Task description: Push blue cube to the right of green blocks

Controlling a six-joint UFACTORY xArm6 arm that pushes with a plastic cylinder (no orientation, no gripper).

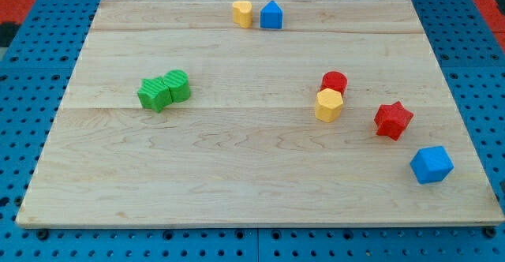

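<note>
**Blue cube sits low right, green blocks at mid-left**

You have a wooden board (252, 183) lying on a blue perforated surface (24, 136). The rod is out of sight, so you cannot tell where my tip stands relative to any block, nor what state it is in.

Look for the blue cube (432, 165) near the board's lower right corner, close to the right edge. It stands alone, touching nothing.

The two green blocks (164, 91) sit at the view's left, about mid-height on the board. They touch each other, one slightly higher and to the right of the other. Their exact shapes are hard to make out.

Between the green pair and the cube you will see three more pieces. A red cylinder (334, 82) stands right of centre, and a yellow hexagonal block (329, 104) touches it just below. A red star (393, 120) lies to their right, apart from them, and above and left of the cube.

At the view's top edge, a yellow heart-shaped block and a blue house-shaped block (271, 15) stand side by side, just beside each other, the yellow one on the left. Both are well apart from everything else.
</note>
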